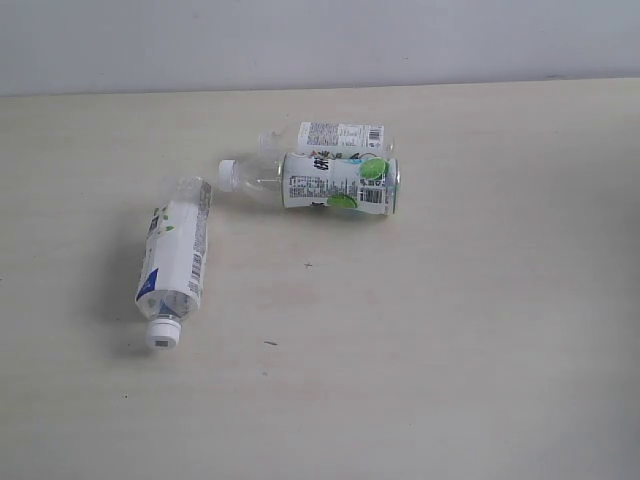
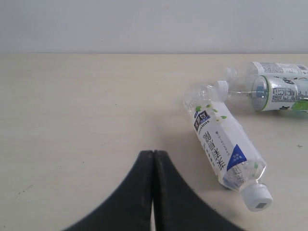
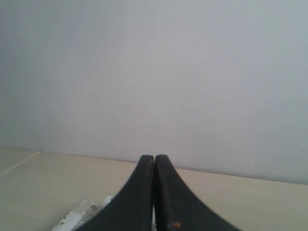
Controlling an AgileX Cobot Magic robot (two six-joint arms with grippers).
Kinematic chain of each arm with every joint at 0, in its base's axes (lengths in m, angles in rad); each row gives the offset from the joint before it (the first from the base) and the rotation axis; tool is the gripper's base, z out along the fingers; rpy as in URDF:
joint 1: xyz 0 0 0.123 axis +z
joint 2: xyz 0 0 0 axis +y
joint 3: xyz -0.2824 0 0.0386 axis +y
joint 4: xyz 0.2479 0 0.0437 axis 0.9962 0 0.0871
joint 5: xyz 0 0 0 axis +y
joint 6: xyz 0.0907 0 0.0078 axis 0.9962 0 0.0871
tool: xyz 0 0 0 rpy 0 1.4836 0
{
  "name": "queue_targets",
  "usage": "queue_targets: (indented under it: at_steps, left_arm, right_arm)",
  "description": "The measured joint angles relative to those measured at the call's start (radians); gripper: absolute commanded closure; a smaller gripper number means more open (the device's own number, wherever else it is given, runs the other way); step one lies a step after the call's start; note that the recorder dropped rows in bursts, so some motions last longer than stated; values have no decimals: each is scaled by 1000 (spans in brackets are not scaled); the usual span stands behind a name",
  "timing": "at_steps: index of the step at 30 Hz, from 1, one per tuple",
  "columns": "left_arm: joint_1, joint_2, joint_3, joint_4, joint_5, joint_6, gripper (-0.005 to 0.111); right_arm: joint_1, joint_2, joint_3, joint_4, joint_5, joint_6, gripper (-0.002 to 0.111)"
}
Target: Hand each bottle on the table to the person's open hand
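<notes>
Three bottles are lying on their sides on the surface [image 1: 480, 330]; the blue-marked bottle [image 1: 176, 262] is lying at the left of the exterior view, cap toward the near side; the green-marked bottle [image 1: 320, 181] is lying near the far edge, with a white-labelled bottle [image 1: 335, 135] just behind it; the left gripper [image 2: 153, 153] is hovering low near the blue-marked bottle, jaws pressed together; the right gripper [image 3: 154, 158] is facing the wall [image 1: 320, 40], jaws likewise together; bare surface is stretching wide to the right.
</notes>
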Motion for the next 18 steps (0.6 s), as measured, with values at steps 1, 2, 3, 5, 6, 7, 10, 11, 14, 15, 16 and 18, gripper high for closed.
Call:
queue_targets:
  at_steps: [1,2,3,5,6,7,10,11,14,15,16,18]
  left_arm:
    - [0,0,0,0,0,0,107]
    - [0,0,0,0,0,0,107]
    - [0,0,0,0,0,0,107]
    - [0,0,0,0,0,0,107]
    - [0,0,0,0,0,0,107]
    - [0,0,0,0,0,0,107]
    - [0,0,0,0,0,0,107]
    - [0,0,0,0,0,0,107]
    - [0,0,0,0,0,0,107]
    - [0,0,0,0,0,0,107]
    - [0,0,0,0,0,0,107]
    - [0,0,0,0,0,0,107]
  right_arm:
    - [0,0,0,-3,0,-2,108]
    - [0,0,2,-12,-2,-12,108]
    - [0,0,7,-25,-2,-30,108]
    - [-20,-5,32,-43,-7,-72,108]
    - [-43,-16,52,-49,-7,-89,108]
    - [-75,-28,75,-53,-8,-103,108]
    - [-176,-72,146,-60,-18,-121,108]
    - [-212,-89,174,-60,-30,-125,108]
    - [-310,-139,248,-60,-68,-125,108]
    - [-332,-152,273,-60,-73,-127,108]
    - [-357,-164,297,-60,-77,-127,108]
    - [-394,-172,337,-56,-85,-127,108]
